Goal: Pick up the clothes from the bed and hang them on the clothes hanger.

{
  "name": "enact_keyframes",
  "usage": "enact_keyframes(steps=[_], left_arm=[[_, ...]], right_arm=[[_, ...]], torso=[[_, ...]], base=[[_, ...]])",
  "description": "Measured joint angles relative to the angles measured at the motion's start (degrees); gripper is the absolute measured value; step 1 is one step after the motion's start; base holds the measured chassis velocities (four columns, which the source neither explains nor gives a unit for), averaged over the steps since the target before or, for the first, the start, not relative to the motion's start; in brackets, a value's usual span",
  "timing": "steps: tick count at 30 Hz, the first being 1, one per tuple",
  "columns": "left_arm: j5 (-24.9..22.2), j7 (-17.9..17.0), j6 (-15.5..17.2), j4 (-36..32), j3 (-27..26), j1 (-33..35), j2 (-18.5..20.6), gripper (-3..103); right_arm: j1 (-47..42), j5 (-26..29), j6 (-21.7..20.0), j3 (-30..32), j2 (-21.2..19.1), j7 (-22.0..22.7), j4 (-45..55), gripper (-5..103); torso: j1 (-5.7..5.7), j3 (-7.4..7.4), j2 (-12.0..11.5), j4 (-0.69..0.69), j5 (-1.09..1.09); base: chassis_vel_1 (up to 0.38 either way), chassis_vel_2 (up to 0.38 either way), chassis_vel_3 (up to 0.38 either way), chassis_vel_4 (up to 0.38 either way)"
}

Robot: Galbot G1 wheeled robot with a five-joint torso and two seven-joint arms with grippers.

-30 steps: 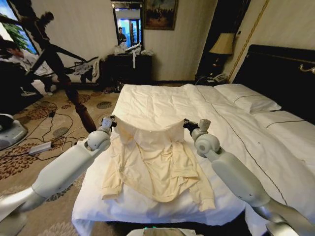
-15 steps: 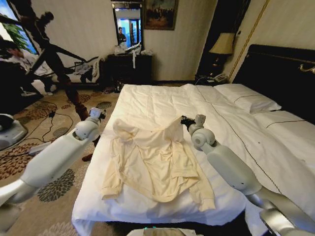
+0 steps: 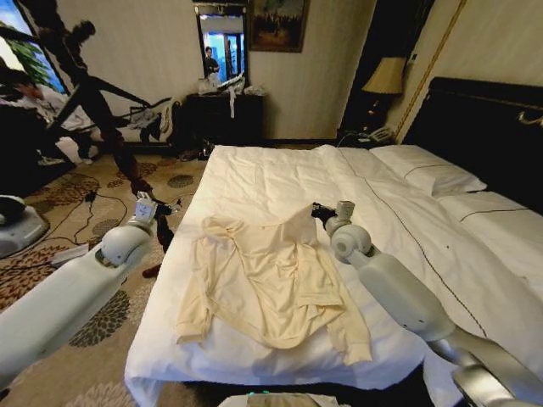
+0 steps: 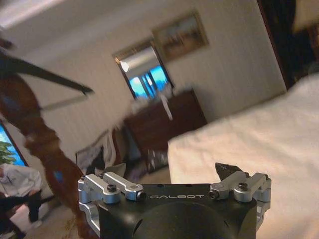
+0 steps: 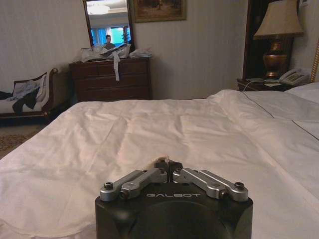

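White duvet bed (image 3: 280, 174); crumpled cream clothes (image 3: 267, 280) pinched by right gripper (image 3: 321, 212).

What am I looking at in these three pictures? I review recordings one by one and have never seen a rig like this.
This is a wheeled robot with two white arms, each ending in a gripper. The wide picture comes from a camera on its head, looking down at a large bed with a white duvet. The other two come from cameras on the wrists, each looking out over its own black gripper.

On the bed lies a soft cream long-sleeved top, spread out and rumpled. The right gripper is at one shoulder of the top with its fingers closed; the right wrist view shows a scrap of cream cloth pinched at the fingertips. The left gripper is off the bed's edge, over the patterned carpet, open and holding nothing, as the left wrist view shows.
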Motion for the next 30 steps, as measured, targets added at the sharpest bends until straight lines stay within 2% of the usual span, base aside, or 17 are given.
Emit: enact_keyframes(steps=[3,8,11,12,14,17,18,20,21,25,27,30], left_arm=[[-2.5,-0.1,-3.9,-0.6,-4.0,-0.1,0.2,100],[-6.9,0.7,-5.4,1.2,-6.4,-3.4,0.5,100],[-10.5,1.8,-6.0,4.2,-6.1,-8.7,1.0,100],[-13.6,2.1,-6.0,6.3,-5.1,-12.8,1.3,100],[-15.2,2.3,-6.0,7.4,-4.6,-15.1,1.4,100],[-20.5,3.8,-6.0,13.1,-1.7,-24.1,2.3,100],[-20.5,3.8,-6.0,13.1,-1.7,-24.1,2.3,100],[-22.0,5.2,-6.8,17.2,1.0,-28.6,2.8,100],[-22.6,6.2,-7.4,20.2,4.5,-32.8,3.1,100],[-23.0,7.2,-7.9,25.7,9.3,-40.0,2.9,100],[-23.6,7.2,-7.4,28.6,11.7,-44.7,2.3,100],[-24.0,6.9,-6.3,30.2,13.4,-48.2,1.2,100]], right_arm=[[-0.7,0.2,0.0,0.7,-0.6,0.5,1.1,0],[-0.8,0.7,0.0,1.3,-1.5,1.1,2.1,0],[-0.8,1.2,0.0,1.9,-2.3,1.5,2.8,0],[-0.9,1.4,0.0,2.2,-2.6,1.7,3.2,0],[-1.0,1.5,0.0,2.4,-2.7,1.9,3.4,0],[-1.5,1.7,0.0,3.0,-3.2,2.2,4.2,0],[-1.5,1.7,0.0,3.0,-3.2,2.2,4.2,0],[-1.5,1.8,0.0,3.1,-3.2,2.3,4.4,0],[-1.0,1.8,0.0,2.7,-2.9,2.2,4.3,0],[1.2,1.8,0.0,0.3,-1.4,2.0,3.3,0],[3.1,1.8,0.0,-2.0,0.1,1.5,2.4,0],[3.1,1.8,0.0,-2.1,0.2,1.5,2.6,0]], torso=[[0.0,0.0,0.0,0.04,-0.04],[0.0,0.0,0.0,0.02,-0.02],[0.01,0.01,0.0,0.01,-0.04],[0.01,0.01,0.0,0.03,-0.05],[0.01,0.01,0.0,0.03,-0.05],[0.01,0.01,0.0,0.0,-0.01],[0.01,0.01,0.0,0.0,-0.01],[0.01,0.01,0.0,0.01,-0.04],[0.01,0.01,0.0,0.04,-0.05],[0.01,0.01,0.0,-0.03,-0.04],[0.03,0.02,0.0,0.1,-0.03],[0.03,0.01,0.0,0.1,-0.06]], base=[[0.0,0.0,0.0,0.0],[0.0,0.0,0.0,0.0],[0.0,0.0,0.0,0.0],[0.0,0.0,0.0,0.0],[0.0,0.0,0.0,0.0],[0.0,0.0,0.0,0.0],[0.0,0.0,0.0,0.0],[0.0,0.0,0.0,0.0],[0.0,0.0,0.0,0.0],[0.0,0.0,0.0,0.0],[0.0,0.0,0.0,0.0],[0.0,0.0,0.0,0.0]])
